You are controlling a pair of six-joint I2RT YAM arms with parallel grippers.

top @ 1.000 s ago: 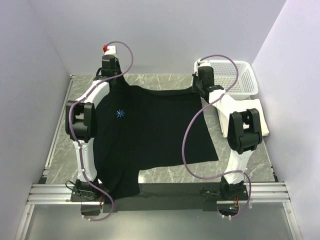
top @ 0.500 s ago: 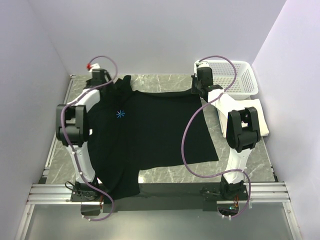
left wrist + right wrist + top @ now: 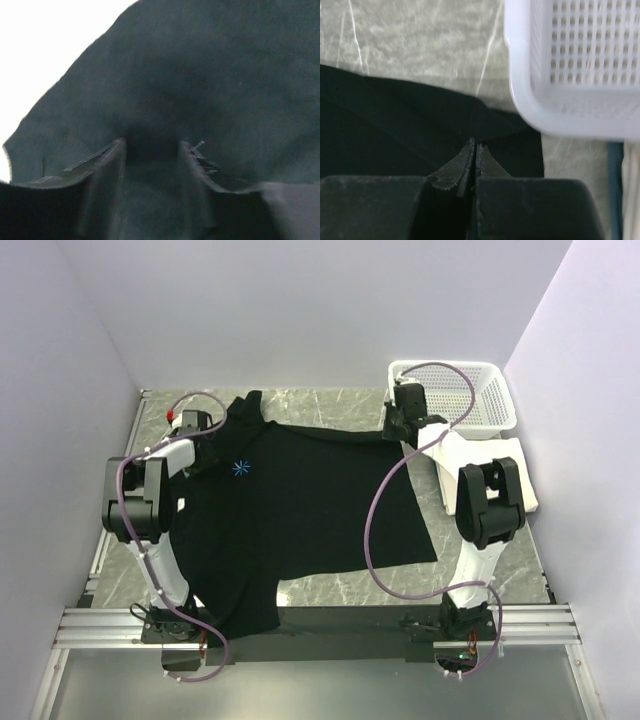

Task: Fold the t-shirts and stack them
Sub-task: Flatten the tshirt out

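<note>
A black t-shirt [image 3: 310, 500] with a small blue star print lies spread flat across the marble table [image 3: 330, 405]. My left gripper [image 3: 203, 435] hovers low over its far left shoulder. In the left wrist view it [image 3: 152, 145] is open, with black cloth [image 3: 225, 75] filling the view under the parted fingers. At the shirt's far right corner my right gripper [image 3: 393, 427] is shut. The right wrist view shows it [image 3: 474, 142] pinching a raised ridge of the black cloth [image 3: 395, 130]. A folded cream-white t-shirt [image 3: 522, 480] lies at the right, partly hidden by the right arm.
A white mesh basket [image 3: 490, 400] stands at the far right corner, its rim [image 3: 570, 115] close beside the right gripper. White walls enclose the table on three sides. A metal rail [image 3: 320, 625] carrying both arm bases runs along the near edge.
My left gripper let go of the shirt's far left shoulder, opened, and swung left and nearer. The sleeve now lies flat at the far left. The right gripper stayed shut, barely shifting.
</note>
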